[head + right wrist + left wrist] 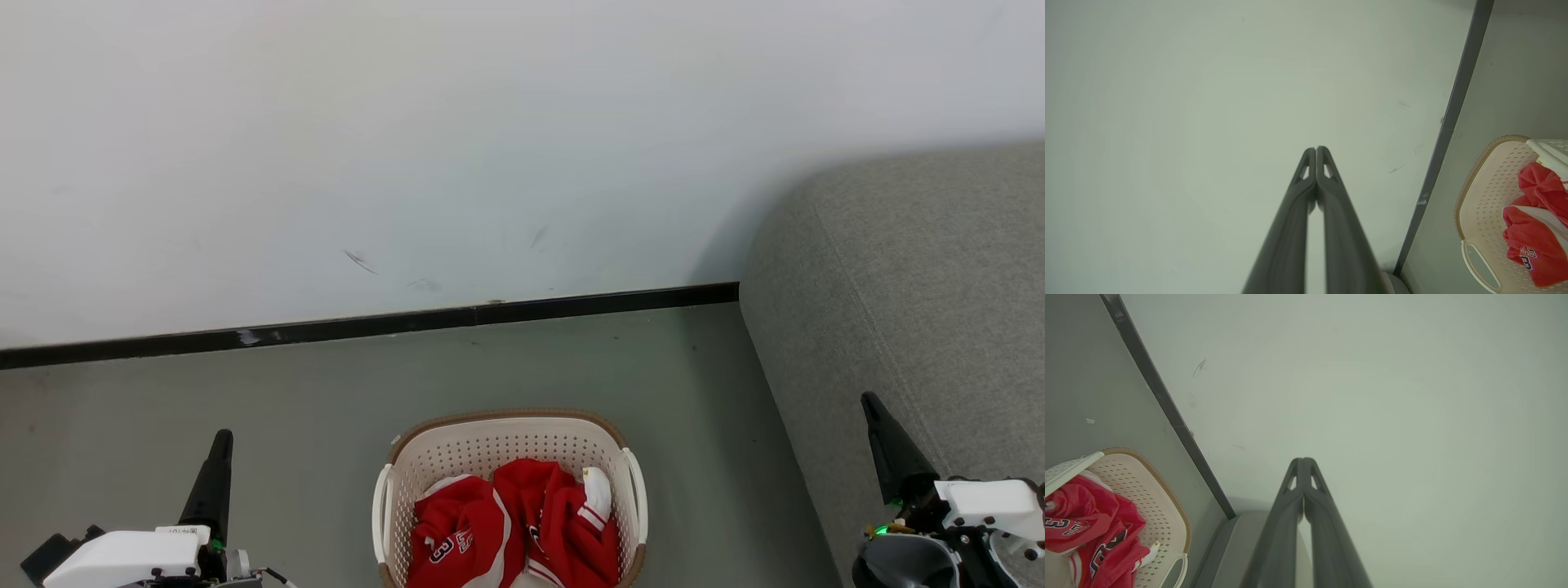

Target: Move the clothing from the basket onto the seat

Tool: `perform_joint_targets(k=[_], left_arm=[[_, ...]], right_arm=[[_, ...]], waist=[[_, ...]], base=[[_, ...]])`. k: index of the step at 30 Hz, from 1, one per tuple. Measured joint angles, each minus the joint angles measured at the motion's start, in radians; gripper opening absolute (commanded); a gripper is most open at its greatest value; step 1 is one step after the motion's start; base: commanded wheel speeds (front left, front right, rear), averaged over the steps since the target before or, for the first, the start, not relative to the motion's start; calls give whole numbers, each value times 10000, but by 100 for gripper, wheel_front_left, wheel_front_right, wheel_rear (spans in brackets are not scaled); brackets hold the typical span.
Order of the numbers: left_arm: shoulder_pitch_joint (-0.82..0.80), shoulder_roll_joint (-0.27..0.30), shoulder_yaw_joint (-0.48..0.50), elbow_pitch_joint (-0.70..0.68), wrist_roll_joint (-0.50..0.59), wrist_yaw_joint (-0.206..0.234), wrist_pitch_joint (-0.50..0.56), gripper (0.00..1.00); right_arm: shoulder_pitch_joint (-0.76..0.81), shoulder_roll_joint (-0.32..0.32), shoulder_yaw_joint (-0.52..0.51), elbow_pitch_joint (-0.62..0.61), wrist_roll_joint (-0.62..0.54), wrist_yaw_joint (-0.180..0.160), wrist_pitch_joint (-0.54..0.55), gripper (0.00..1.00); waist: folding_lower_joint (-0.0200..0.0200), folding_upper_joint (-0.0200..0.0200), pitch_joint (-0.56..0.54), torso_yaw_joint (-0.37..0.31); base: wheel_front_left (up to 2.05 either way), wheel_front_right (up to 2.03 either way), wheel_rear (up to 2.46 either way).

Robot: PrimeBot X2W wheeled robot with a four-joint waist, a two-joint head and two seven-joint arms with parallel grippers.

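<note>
Even soft light, sharp head view, wrist views hazy, edges bowed

Wall (490, 122): painted white, faintly scuffed.
Skirting (367, 326): black strip, fitted along the wall's foot.
Floor (245, 392): grey-green, evenly lit.

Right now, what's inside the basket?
Red clothes with white stripes lie bunched in the basket; one shows dark numbers. The clothes cover the bottom, so anything under them is hidden.

Red clothing (461, 523) with white stripes and dark numbers; cream perforated basket (490, 445), brown rim; grey woven seat (898, 269).
</note>
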Motion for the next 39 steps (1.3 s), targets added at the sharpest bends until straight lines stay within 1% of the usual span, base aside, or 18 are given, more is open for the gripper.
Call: perform_joint_targets(k=[39], left_arm=[[0, 0, 0, 0, 0, 0, 0, 0]], right_arm=[[0, 0, 0, 0, 0, 0, 0, 0]], waist=[[0, 0, 0, 0]], base=[[0, 0, 0]])
